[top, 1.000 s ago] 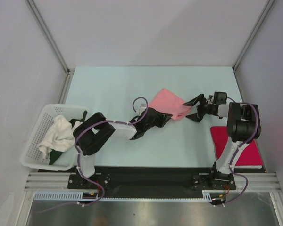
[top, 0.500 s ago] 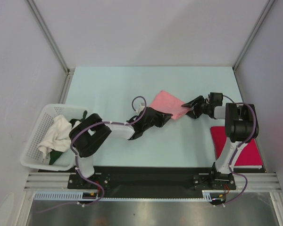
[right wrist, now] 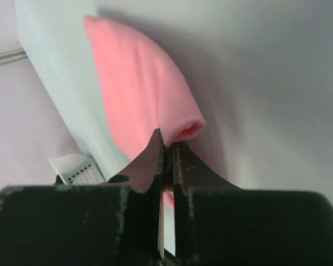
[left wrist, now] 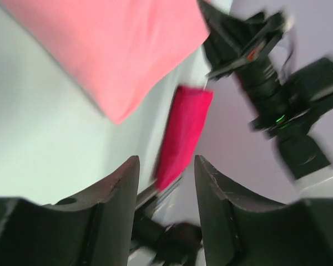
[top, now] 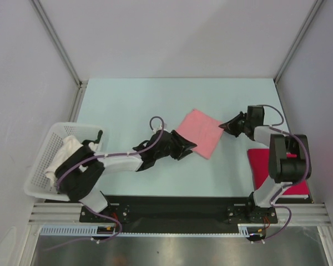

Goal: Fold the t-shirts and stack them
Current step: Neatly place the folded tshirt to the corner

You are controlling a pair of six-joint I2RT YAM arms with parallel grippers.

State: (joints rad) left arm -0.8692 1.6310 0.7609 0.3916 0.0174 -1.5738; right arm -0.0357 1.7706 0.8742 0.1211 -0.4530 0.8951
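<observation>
On the pale surface (top: 127,105), the salmon-pink t-shirt (top: 198,133) is laid flat near the middle. The jaws of the left gripper (left wrist: 165,166) are seen spread beside it; those of the right gripper (right wrist: 167,143) are pressed together at its edge.

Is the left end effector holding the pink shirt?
No, the left end effector is open and empty; the pink shirt lies beyond its tips.
</observation>
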